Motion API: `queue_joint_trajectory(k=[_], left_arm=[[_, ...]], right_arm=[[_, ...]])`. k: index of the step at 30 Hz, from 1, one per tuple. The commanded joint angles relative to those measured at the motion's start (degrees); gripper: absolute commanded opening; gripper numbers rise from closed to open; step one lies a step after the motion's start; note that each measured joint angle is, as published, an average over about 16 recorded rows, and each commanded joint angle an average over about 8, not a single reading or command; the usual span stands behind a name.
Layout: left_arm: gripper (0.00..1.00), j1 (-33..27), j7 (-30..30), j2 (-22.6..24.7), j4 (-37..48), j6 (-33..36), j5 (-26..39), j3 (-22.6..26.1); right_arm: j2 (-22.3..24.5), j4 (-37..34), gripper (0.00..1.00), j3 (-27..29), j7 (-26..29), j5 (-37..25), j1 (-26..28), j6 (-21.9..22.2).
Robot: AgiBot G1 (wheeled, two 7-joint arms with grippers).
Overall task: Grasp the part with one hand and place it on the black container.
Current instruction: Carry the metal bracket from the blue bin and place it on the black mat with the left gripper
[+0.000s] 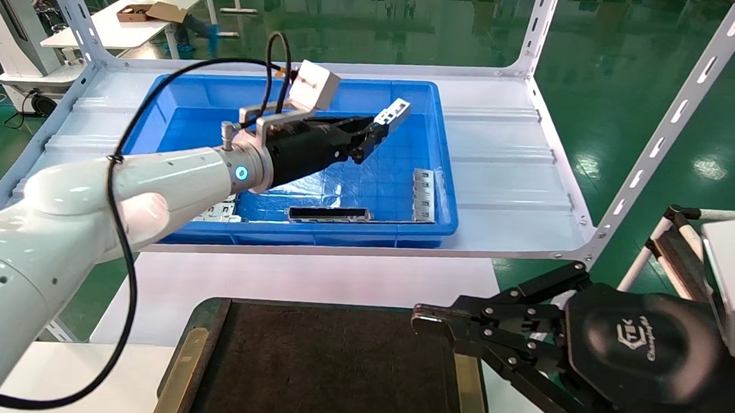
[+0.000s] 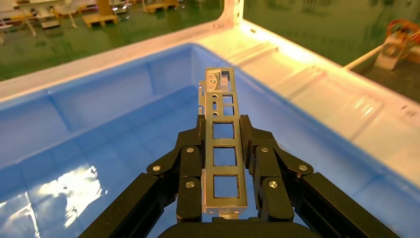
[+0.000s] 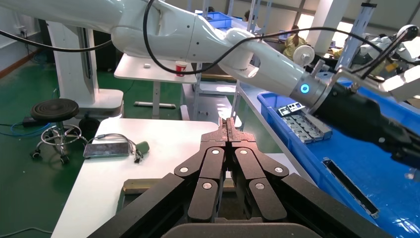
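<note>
The right gripper [image 1: 427,320] hangs closed and empty just over the far right corner of the black container [image 1: 332,370]. Beyond it, the left gripper [image 1: 372,136] is clamped on the part [image 2: 223,144], which juts past its fingertips, apparently clear above the floor of the blue bin [image 1: 176,92]. A dark frame bar [image 1: 329,214] lies below.

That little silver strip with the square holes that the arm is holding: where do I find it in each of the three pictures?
Head view: the part sticks out of the left gripper, above the blue bin.
Left wrist view: centre of the picture, the part clamped between the black fingers.
Right wrist view: not visible; the left arm's tip runs off the picture's edge.
Shared landmark: the blue bin, seen in all three views.
</note>
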Motion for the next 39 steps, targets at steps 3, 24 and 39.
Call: queue_joint_trajectory(k=[3,24,39], left_arm=[[0.00,-0.24,1.54,-1.43,0.28,6.03,-2.81,-1.36],[0.00,16.82,-4.53,-21.43,-27.19,23.96,-13.28,-5.37],[0.00,41.84,-8.33,-34.05,-58.17,-3.82,-17.85,-6.39]], right_arm=[[0.01,0.00,0.00,-0.01,-0.01,0.01,0.00,0.01],[0.04,0.00,0.00,-0.09,-0.05,0.06,0.02,0.04],[0.06,0.00,0.00,-0.14,-0.07,0.10,0.03,0.06]])
